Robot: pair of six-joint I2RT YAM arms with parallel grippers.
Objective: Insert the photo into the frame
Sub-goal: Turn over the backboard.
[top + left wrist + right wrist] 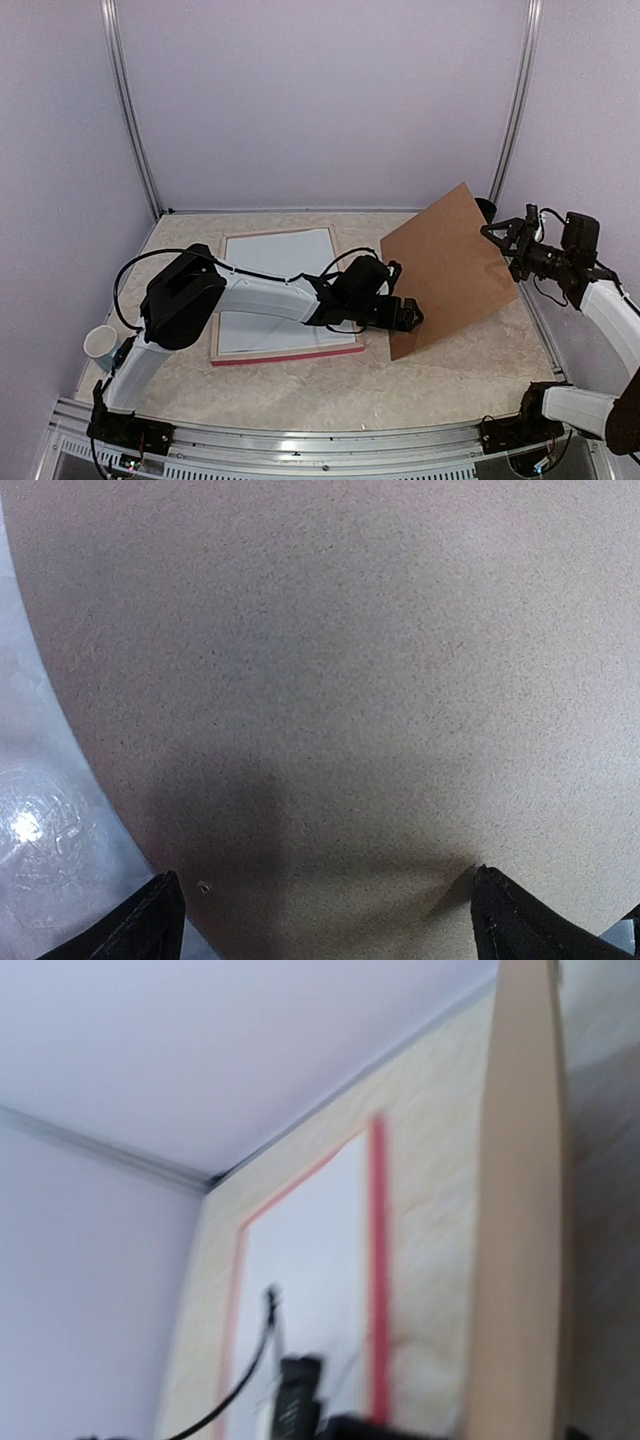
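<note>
The frame (290,354) lies flat on the table left of centre, with pink-red edges and a white sheet (280,290) filling it. The right wrist view shows its red edge (377,1260). The photo is hidden. A brown backing board (445,265) stands tilted on its left edge between my grippers. My left gripper (408,315) is open at the board's lower left edge. The board (330,680) fills its view, close in front of the wide-apart fingertips (165,905). My right gripper (500,245) is open at the board's upper right edge. The right wrist view shows the board edge-on (520,1210).
A paper cup (100,342) stands at the table's left edge beside the left arm. A dark object (486,208) sits behind the board at the back right corner. Pale walls and metal posts (130,110) close in the table on three sides.
</note>
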